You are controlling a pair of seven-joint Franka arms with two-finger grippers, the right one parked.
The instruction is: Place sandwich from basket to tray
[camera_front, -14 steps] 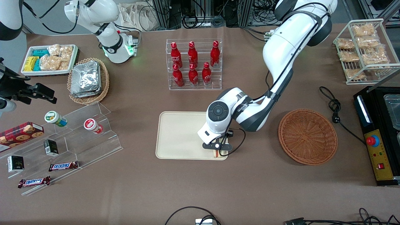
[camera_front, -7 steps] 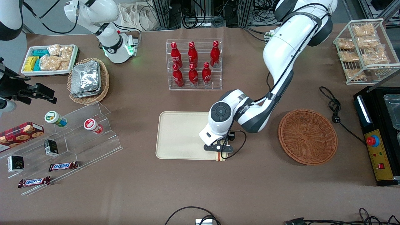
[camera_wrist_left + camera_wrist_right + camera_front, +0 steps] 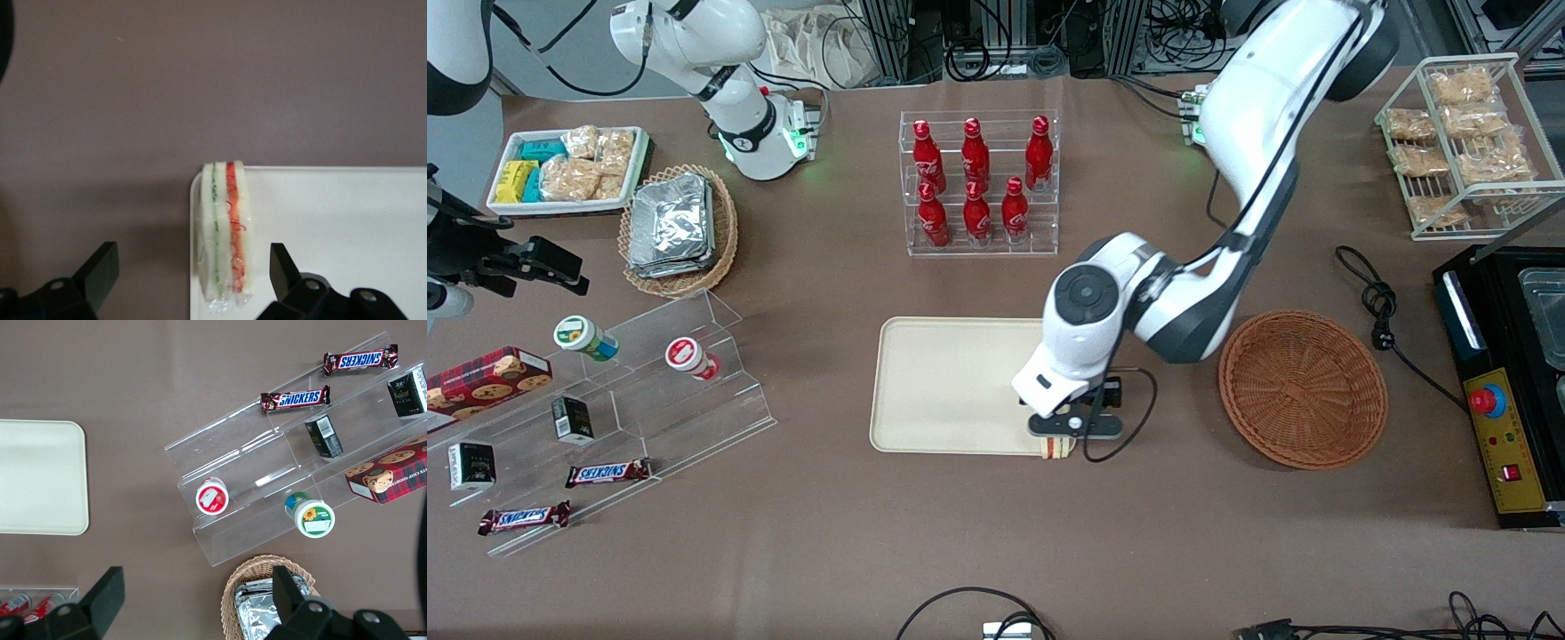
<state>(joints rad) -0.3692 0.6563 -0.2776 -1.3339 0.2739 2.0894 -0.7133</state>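
Even, diffuse overhead light is cast across the brown desk (image 3: 800,551) in the front view, where shadows are kept soft and short. Glare is picked up on the foil packs (image 3: 671,222) and on the clear acrylic steps (image 3: 694,391). In the left wrist view, the gripper (image 3: 190,283) hangs over the sandwich (image 3: 225,237), which is rendered slightly soft, and a faint shadow is laid on the desk beside the tray (image 3: 333,220), whose pale surface appears nearly washed out.
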